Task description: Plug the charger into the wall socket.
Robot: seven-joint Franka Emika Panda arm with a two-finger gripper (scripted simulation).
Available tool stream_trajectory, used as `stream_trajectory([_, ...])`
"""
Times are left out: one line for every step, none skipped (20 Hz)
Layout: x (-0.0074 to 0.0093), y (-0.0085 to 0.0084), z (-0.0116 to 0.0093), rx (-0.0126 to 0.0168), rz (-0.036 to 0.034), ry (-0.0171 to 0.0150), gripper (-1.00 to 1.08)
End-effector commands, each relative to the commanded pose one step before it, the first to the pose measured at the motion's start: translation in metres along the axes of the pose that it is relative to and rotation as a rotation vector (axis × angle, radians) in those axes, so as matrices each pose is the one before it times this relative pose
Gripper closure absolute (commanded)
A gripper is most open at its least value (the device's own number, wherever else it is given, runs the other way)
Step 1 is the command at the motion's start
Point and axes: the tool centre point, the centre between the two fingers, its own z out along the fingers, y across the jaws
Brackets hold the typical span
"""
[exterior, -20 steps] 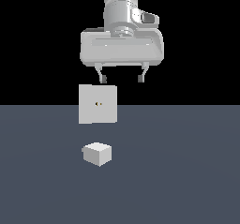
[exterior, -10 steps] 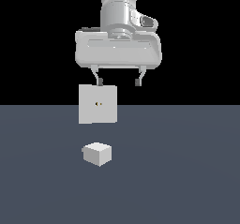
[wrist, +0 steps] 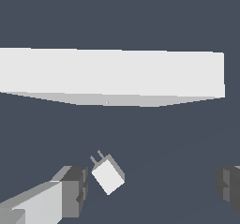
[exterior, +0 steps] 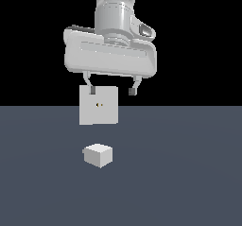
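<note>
Hovering high over the floor [exterior: 189, 182], our gripper [exterior: 111, 89] hangs with its jaws spread wide and nothing between them. We judge the task barely begun: the charger [exterior: 98, 155] sits untouched on the floor, and the grasp, the lift, the lining-up and the push into the socket all lie ahead of us.

The charger rests well below the fingertips [exterior: 133, 91] in the exterior view, in front of the wall socket [exterior: 98, 105] and apart from it. The socket stands upright, its two small holes at the centre facing the camera.

In the wrist view we see the charger [wrist: 108, 175] between the two fingers [wrist: 75, 190], nearer one of them, and turned at a slant to the socket's long top edge [wrist: 112, 73]. Two thin prongs stick out of one face, pointing aslant toward the socket rather than squarely at it. The block looks nearly cubic, so we take its prong line as its axis; whether the prongs lie level with the floor we cannot quite tell at this size. It will need turning before insertion, we reckon.
</note>
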Motion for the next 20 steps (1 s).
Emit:
stream_trajectory([-0.00456,-0.00511,0.00605,0.00637,-0.06312,0.01245,-0.92])
stream_trajectory([-0.00173,-0.00201,0.00236,0.00261,-0.02437,0.00474,-0.92])
stream_trajectory([-0.00171,-0.00199,0.00234,0.00259,-0.02412,0.00469,-0.92])
stream_trajectory([-0.00169,-0.00197,0.00231,0.00258,-0.02387,0.00464,-0.92])
stream_trajectory([-0.00168,-0.00194,0.00229,0.00256,-0.02362,0.00459,-0.92])
stream_trajectory([-0.00166,-0.00193,0.00227,0.00255,-0.02340,0.00455,-0.92])
stream_trajectory([-0.00164,-0.00190,0.00225,0.00254,-0.02316,0.00450,-0.92])
stream_trajectory([-0.00162,-0.00189,0.00223,0.00253,-0.02295,0.00446,-0.92])
stream_trajectory([-0.00161,-0.00186,0.00221,0.00252,-0.02273,0.00442,-0.92])
stream_trajectory([-0.00160,-0.00185,0.00220,0.00251,-0.02254,0.00438,-0.92])
stream_trajectory([-0.00158,-0.00183,0.00218,0.00251,-0.02236,0.00435,-0.92])
stream_trajectory([-0.00157,-0.00181,0.00217,0.00251,-0.02219,0.00431,-0.92])
stream_trajectory([-0.00156,-0.00180,0.00216,0.00251,-0.02202,0.00428,-0.92])
stream_trajectory([-0.00155,-0.00178,0.00214,0.00251,-0.02188,0.00426,-0.92])
stream_trajectory([-0.00154,-0.00177,0.00213,0.00252,-0.02174,0.00424,-0.92])
stream_trajectory([-0.00153,-0.00176,0.00213,0.00253,-0.02162,0.00421,-0.92])
stream_trajectory([-0.00152,-0.00175,0.00212,0.00254,-0.02152,0.00419,-0.92])
stream_trajectory([-0.00151,-0.00172,0.00211,0.00255,-0.02133,0.00414,-0.92])
stream_trajectory([-0.00145,-0.00164,0.00202,0.00246,-0.02039,0.00396,-0.92])
stream_trajectory([-0.00137,-0.00155,0.00191,0.00235,-0.01927,0.00375,-0.92])
